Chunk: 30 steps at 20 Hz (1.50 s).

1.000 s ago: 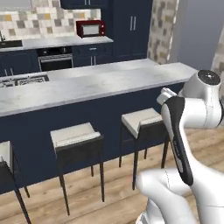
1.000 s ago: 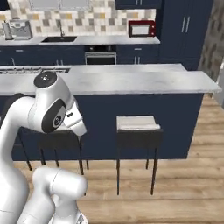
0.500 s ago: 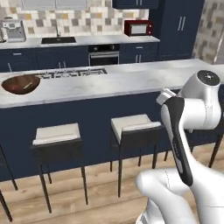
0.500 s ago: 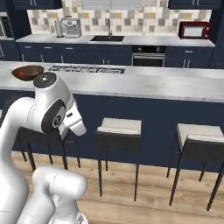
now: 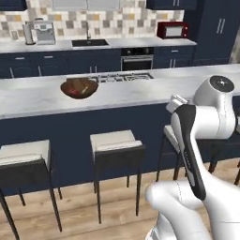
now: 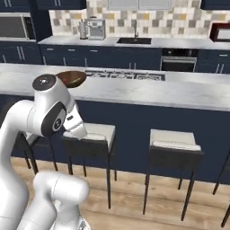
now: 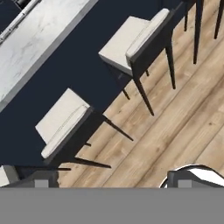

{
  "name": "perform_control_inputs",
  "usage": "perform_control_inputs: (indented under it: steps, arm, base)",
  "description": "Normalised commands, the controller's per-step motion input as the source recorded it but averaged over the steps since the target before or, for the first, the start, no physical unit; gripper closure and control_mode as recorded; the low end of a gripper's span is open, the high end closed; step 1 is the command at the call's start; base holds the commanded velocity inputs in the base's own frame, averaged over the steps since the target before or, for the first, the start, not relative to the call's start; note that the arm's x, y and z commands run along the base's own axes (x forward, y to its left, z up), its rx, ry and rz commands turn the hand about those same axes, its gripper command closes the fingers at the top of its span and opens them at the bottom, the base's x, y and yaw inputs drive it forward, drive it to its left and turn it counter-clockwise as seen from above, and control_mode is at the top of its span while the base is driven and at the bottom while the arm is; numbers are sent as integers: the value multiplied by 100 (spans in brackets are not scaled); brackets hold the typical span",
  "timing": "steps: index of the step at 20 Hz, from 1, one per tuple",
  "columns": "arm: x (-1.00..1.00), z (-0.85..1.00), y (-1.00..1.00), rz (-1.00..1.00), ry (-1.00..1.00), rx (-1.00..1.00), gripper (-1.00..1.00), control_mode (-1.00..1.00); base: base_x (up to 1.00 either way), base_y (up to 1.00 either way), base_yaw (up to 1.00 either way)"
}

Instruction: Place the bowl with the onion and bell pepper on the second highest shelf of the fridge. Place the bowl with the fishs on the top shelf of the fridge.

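Step in hand: approach; I am driving along the island, my end effector spread wide and empty, aimed down at the stools and floor, nothing fetched yet. Item located: one dark bowl on the worktop beside the cooktop, contents too small to name, so next I must close in, confirm which bowl it is, then reach over. Change: both base views have slid sideways as the base drives; the bowl now sits nearer centre.
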Motion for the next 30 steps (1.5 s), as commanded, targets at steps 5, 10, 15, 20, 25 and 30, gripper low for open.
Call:
perform_control_inputs:
  steps: [5, 10, 15, 20, 25, 30]
  arm:
    - [0, 0, 0, 0, 0, 0, -100, 100]
    - [0, 0, 0, 0, 0, 0, -100, 100]
    - [0, 0, 0, 0, 0, 0, -100, 100]
    - [78, 0, -51, -3, 7, 13, -100, -100]
    - [100, 0, -91, 0, 31, 20, -100, -100]
    - [99, -1, -34, 0, 43, 9, -100, -100]
  base:
    - [94, 100, 0]
    - [85, 100, 0]
    - [98, 75, 0]
    - [19, 1, 0]
    - [0, 0, 0]
    - [0, 0, 0]
